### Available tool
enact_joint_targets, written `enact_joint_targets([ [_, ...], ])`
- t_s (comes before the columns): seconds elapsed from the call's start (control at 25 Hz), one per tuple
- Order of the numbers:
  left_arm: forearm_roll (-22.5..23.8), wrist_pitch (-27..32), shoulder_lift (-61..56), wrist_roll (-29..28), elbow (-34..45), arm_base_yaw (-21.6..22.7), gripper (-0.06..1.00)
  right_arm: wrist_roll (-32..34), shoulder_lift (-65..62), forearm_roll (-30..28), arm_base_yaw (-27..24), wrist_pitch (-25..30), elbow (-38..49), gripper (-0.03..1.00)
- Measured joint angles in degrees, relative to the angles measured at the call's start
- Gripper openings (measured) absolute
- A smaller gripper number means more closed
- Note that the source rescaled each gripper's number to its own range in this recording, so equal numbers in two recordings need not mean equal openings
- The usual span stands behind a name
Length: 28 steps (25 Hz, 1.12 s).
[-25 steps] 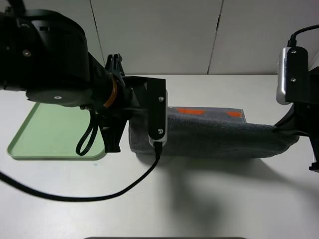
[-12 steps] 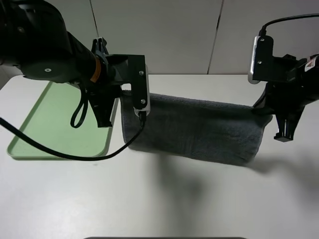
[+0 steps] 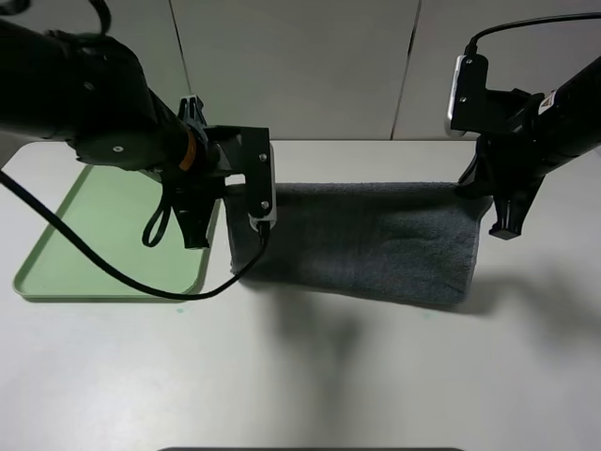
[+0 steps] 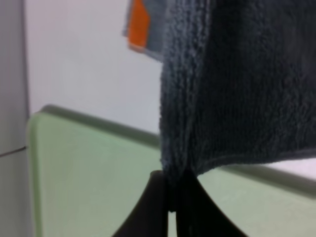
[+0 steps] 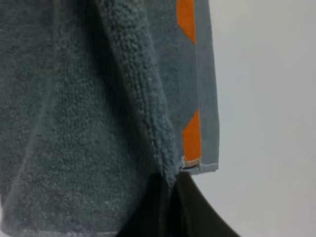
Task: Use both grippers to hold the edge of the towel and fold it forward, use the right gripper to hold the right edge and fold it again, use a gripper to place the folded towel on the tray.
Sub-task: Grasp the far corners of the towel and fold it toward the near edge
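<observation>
The dark grey towel [image 3: 366, 240] hangs doubled over the table between my two grippers. Its plain edge [image 3: 366, 185] is stretched taut along the far side. My left gripper [image 3: 248, 191] is shut on the towel's left corner, beside the light green tray [image 3: 103, 235]. My right gripper [image 3: 471, 188] is shut on the right corner. In the left wrist view the black fingertips [image 4: 173, 190] pinch the towel [image 4: 237, 89] above the tray [image 4: 89, 173], with an orange mark [image 4: 138, 24] beyond. In the right wrist view the gripper [image 5: 170, 185] pinches a fold of towel [image 5: 74, 123] just over the orange-marked hem [image 5: 192, 140].
The tray lies flat at the left of the white table [image 3: 376, 376], its near right corner close to the towel's left end. A black cable [image 3: 141, 287] from the left arm loops over the tray's front rim. A pale wall [image 3: 310, 66] stands behind the table.
Both grippers have carried the held edge away from the camera and lower toward the far side. The orange marks, visible a second ago from above, are now covered by the held layer.
</observation>
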Motion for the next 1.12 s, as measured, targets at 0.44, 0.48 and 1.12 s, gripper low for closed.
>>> enact_joint_targets([
  [0.44,1.0,0.7,4.6,0.0,-8.1,0.0,0.0,0.0,1.8,-1.8,0.0,-4.4,0.0,0.0],
  [0.48,1.3,1.0,5.1,0.0,-8.7,0.0,0.0,0.0,1.8,-1.9,0.0,-4.7,0.0,0.0],
  [1.12,4.8,1.6,6.0,0.0,-9.4,0.0,0.0,0.0,1.9,-3.0,0.0,-6.9,0.0,0.0],
])
